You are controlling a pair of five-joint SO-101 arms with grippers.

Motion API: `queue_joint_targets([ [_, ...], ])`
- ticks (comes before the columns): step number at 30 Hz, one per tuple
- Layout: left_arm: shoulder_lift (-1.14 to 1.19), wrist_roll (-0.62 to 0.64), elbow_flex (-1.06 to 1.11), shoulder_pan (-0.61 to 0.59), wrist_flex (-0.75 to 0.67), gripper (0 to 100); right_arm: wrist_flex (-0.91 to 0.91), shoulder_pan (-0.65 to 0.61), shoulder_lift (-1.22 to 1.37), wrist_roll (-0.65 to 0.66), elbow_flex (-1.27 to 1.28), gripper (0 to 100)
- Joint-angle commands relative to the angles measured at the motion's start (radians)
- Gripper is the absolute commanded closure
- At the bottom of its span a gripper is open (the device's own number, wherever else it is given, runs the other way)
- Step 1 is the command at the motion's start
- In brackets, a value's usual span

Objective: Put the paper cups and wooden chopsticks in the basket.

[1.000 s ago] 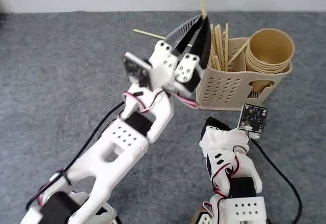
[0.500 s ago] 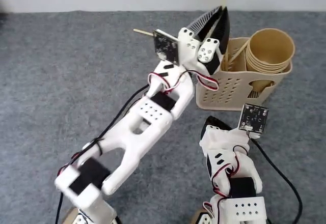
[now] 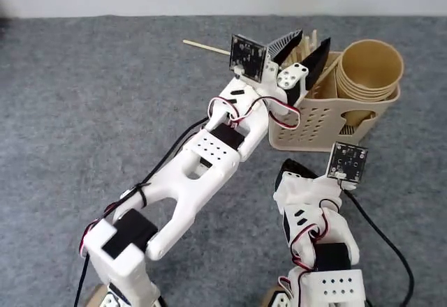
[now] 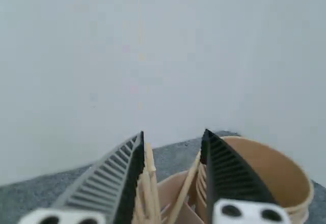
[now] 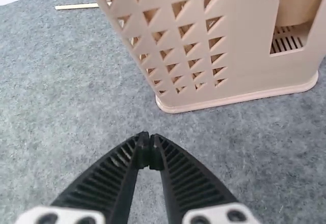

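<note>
Nearest the bases, the right gripper (image 5: 148,142) hangs low over the grey mat (image 3: 84,111), its jaws pressed together on nothing, just short of the basket (image 3: 314,122). Its wrist view gives the basket's perforated wall and foot close up. The left gripper (image 3: 312,42) is above the basket's chopstick compartment with jaws spread. Its wrist view looks between them at a bundle of chopsticks (image 4: 150,183) standing upright in that compartment, close to one jaw. Stacked paper cups (image 3: 370,66) sit in the neighbouring compartment. Beyond the left arm, one loose chopstick (image 3: 206,45) stretches across the mat towards the basket.
</note>
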Motion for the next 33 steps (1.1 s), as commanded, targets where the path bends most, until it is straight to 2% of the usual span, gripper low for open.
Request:
queue_joint_targets([
  [1,-0.160,0.060,-0.041,-0.011,0.107,82,-0.024,-0.004,-0.012,-0.005,-0.006,99.0],
  [4,-0.269,0.080,-0.041,-0.025,0.213,82,-0.024,-0.004,-0.012,-0.005,-0.006,99.0],
  [8,-0.404,0.084,-0.041,-0.101,0.374,82,-0.024,-0.004,-0.012,-0.005,-0.006,99.0],
  [13,-0.534,0.086,-0.039,-0.270,0.635,82,-0.022,-0.004,-0.012,-0.005,-0.012,99.0],
  [17,-0.615,0.144,-0.039,-0.428,0.845,82,-0.025,-0.012,-0.012,-0.003,-0.014,99.0],
  [21,-0.694,0.186,-0.022,-0.534,1.016,82,0.010,-0.091,-0.012,0.006,-0.054,99.1],
  [24,-0.766,0.184,0.036,-0.580,1.065,82,0.028,-0.200,-0.012,0.084,-0.081,99.1],
  [29,-0.930,0.183,0.213,-0.628,1.068,82,-0.008,-0.412,0.001,0.198,-0.095,98.7],
  [33,-1.089,0.178,0.371,-0.631,1.066,81,-0.094,-0.496,0.001,0.293,-0.092,98.7],
])
